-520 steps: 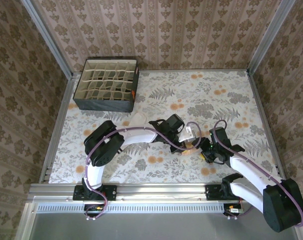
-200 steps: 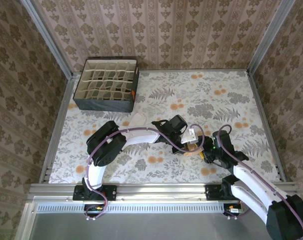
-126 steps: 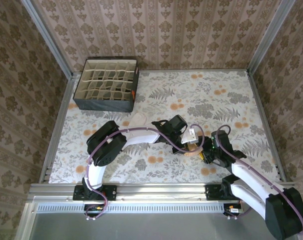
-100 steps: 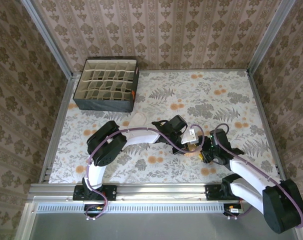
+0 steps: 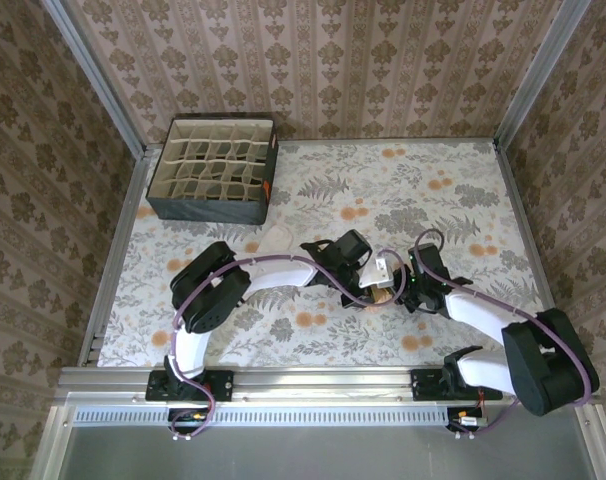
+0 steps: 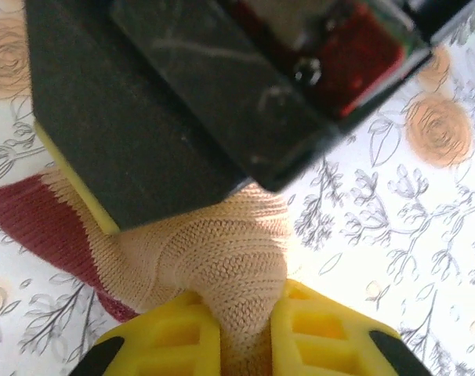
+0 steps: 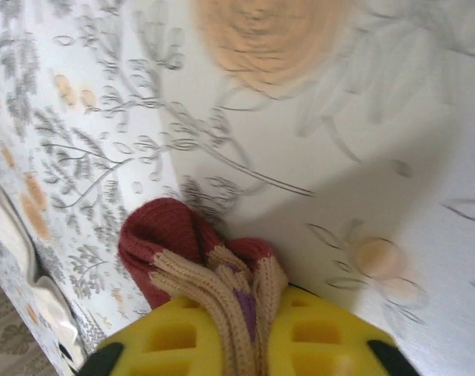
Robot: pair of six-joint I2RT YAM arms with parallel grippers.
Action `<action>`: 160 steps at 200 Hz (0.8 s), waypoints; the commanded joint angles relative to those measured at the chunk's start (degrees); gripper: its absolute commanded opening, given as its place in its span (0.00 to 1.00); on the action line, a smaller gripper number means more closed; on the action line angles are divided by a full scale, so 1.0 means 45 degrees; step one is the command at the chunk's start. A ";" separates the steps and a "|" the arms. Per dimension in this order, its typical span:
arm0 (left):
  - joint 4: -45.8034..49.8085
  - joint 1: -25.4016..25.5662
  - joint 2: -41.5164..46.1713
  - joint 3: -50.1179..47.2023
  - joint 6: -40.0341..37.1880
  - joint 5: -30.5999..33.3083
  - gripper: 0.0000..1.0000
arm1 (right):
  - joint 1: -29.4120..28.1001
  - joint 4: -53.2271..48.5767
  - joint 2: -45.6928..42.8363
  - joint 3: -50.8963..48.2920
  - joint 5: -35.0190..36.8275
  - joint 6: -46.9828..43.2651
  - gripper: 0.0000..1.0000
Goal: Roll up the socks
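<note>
Box (image 5: 213,170), cream sock (image 5: 276,239) left, open tablecloth (image 5: 453,195) right

Soft, even light fills the overhead view, which is sharp from edge to edge with only faint shadows. In the left wrist view, glare bleaches the tablecloth (image 6: 355,258) at centre right, while the knit of the tan sock (image 6: 230,266) is crisp. The right wrist view is blurred, with a grey shadow across its centre and right.

top view | right gripper (image 7: 239,333) sits farther from the arm bases (image 5: 193,385) and closer to the left gripper (image 6: 239,337) than 2.6 s ago | right forearm (image 5: 478,312) now stretches low across the surface (image 5: 463,200) | less tan sock (image 6: 233,254) shows between the grippers
</note>
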State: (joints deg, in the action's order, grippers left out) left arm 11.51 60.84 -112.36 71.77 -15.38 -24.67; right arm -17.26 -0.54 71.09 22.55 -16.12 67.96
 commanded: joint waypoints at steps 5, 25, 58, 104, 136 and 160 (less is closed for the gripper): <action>-0.0723 0.0182 0.0721 -0.1613 -0.0024 -0.0546 0.35 | -0.0346 0.1610 -0.0061 0.0335 -0.0263 -0.2436 0.00; -0.2352 -0.0537 0.1931 -0.2811 0.0781 -0.1128 0.87 | -0.0348 0.0918 -0.0992 0.0717 0.0007 -0.4508 0.00; -0.3493 -0.1818 0.3540 -0.3765 0.1350 -0.1758 1.00 | -0.0338 -0.0054 -0.1815 0.1754 -0.0889 -0.7927 0.00; -0.4683 -0.3158 0.5841 -0.4560 0.1428 -0.2269 1.00 | -0.0337 -0.0361 -0.2184 0.3321 -0.2612 -1.1711 0.00; -0.4192 -0.3974 0.6675 -0.4473 0.1775 -0.2570 1.00 | -0.0353 0.0126 -0.2155 0.3988 -0.3348 -1.3225 0.00; -0.3110 -0.4150 0.6302 -0.3531 0.1958 -0.3911 1.00 | -0.0356 0.1124 -0.2184 0.4090 -0.3956 -1.3482 0.00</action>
State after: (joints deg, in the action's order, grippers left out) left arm -6.76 42.52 -82.91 52.38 -8.69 -35.59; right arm -18.63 0.27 62.17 39.20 -28.80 13.13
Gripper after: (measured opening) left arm 0.997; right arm 0.168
